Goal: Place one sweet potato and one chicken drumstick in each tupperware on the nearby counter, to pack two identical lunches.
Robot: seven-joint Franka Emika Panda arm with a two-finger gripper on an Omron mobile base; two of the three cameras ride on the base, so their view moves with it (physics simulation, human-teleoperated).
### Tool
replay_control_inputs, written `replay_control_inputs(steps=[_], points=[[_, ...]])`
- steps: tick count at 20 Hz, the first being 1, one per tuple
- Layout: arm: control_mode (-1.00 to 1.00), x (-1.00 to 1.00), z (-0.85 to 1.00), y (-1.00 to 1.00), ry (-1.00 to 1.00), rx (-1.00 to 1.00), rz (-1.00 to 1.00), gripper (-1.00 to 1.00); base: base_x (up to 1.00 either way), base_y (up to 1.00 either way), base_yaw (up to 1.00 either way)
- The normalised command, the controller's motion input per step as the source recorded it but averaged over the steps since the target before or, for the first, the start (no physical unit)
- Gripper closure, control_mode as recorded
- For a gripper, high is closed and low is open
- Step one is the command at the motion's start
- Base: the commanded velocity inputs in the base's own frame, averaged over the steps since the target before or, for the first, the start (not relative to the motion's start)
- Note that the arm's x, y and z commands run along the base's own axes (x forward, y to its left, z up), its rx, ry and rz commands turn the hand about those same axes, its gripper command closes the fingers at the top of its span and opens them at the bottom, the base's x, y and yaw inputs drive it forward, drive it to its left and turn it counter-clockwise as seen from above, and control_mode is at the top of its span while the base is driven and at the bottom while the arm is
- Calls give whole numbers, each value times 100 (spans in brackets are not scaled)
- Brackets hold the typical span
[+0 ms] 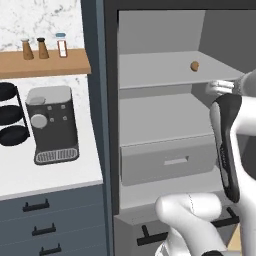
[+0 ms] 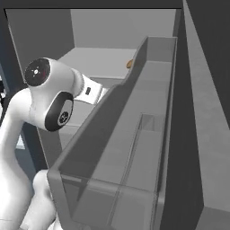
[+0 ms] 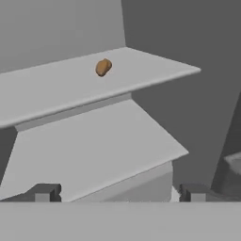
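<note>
Open fridge interior, grey shelves stacked. On the counter (image 1: 50, 175) at left, a coffee machine (image 1: 52, 124) sits near its front edge. One sweet potato (image 1: 195, 65) lies toward the upper shelf's (image 1: 165, 70) right edge; gripper (image 3: 117, 192) spread wide, empty, facing it.
</note>
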Motion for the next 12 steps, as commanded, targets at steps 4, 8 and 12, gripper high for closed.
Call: replay_control_inputs(steps=[4,8,12], points=[[-100,17,100,-28,-6,0,0,-100,0,0,0],[-100,92,14,14,13,-6,0,-100,0,0,0],[-100,98,-20,12,9,-6,0,-100,0,0,0]])
